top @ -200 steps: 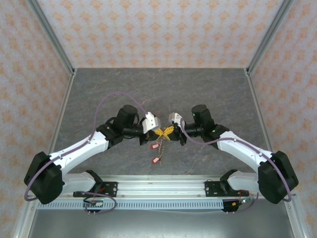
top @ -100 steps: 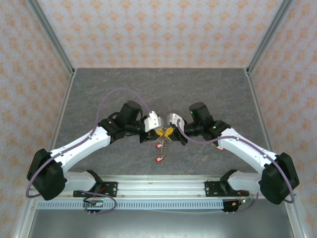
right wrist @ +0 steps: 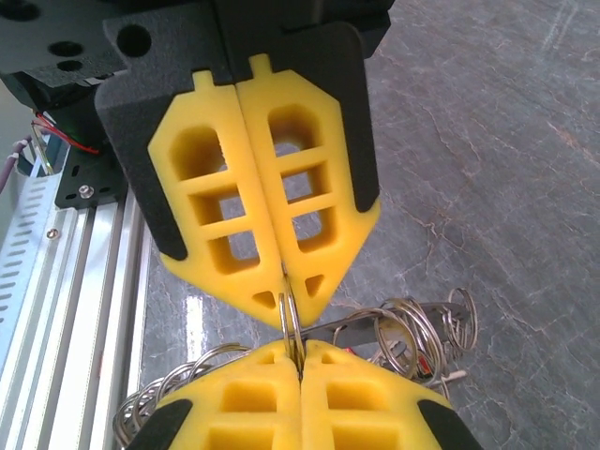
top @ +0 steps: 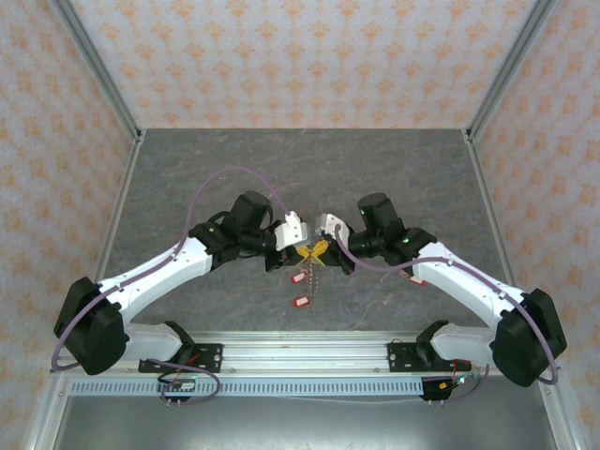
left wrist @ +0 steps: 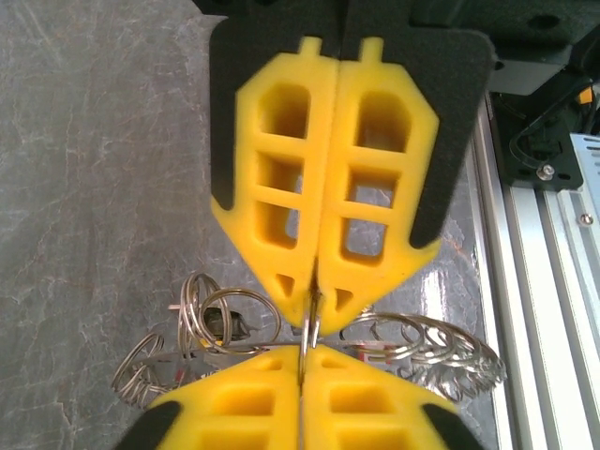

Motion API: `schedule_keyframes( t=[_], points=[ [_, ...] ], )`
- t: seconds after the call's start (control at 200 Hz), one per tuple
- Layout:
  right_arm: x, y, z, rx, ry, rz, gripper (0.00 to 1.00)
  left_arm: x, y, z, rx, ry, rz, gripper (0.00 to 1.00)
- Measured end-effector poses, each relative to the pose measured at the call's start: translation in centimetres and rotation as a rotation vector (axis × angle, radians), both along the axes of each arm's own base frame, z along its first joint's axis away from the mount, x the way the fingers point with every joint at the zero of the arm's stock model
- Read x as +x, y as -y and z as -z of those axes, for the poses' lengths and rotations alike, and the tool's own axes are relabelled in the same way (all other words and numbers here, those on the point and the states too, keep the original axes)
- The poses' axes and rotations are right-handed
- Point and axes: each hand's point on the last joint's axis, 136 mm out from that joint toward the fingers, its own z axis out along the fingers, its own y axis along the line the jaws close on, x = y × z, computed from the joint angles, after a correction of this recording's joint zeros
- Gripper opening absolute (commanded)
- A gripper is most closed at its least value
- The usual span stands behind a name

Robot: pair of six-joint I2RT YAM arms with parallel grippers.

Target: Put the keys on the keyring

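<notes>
The keyring point(left wrist: 441, 343) is sitting over the middle of the table point(top: 187, 187). A thin loop of its wire is running between both sets of fingertips, with coils spreading to either side. It is lifted clear. The keys point(top: 300, 277), two with red tags, are trailing just beneath it toward the bases, and whether any is threaded is unclear.

The left gripper point(left wrist: 317, 292) is clenching the wire, having loosened and re-pinched within the last second. The right gripper point(right wrist: 286, 292) is staying clenched on the same wire, tip to tip with the left. Both grippers have been turning slightly, shifting the tags.

Judgement: the left is re-seating its grip, and threading is still pending.
</notes>
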Motion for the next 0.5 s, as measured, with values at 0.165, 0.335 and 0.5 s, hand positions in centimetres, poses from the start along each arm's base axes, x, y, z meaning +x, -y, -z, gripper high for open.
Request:
schedule_keyframes(
  t=[0.165,0.335,0.5],
  points=[
    [0.37,0.16,-0.36,0.021,0.009,0.028,0.09,0.31,0.31,-0.39,-0.032,0.009,-0.012,0.0],
    [0.49,0.43,-0.09,0.115,-0.028,0.044,0.1,0.2,0.67,-0.14,-0.107,0.0,-0.033,0.0],
    [0.47,0.43,0.01,0.181,-0.062,0.05,0.02,0.22,0.8,0.03,-0.149,-0.023,-0.047,0.0]
  ],
)
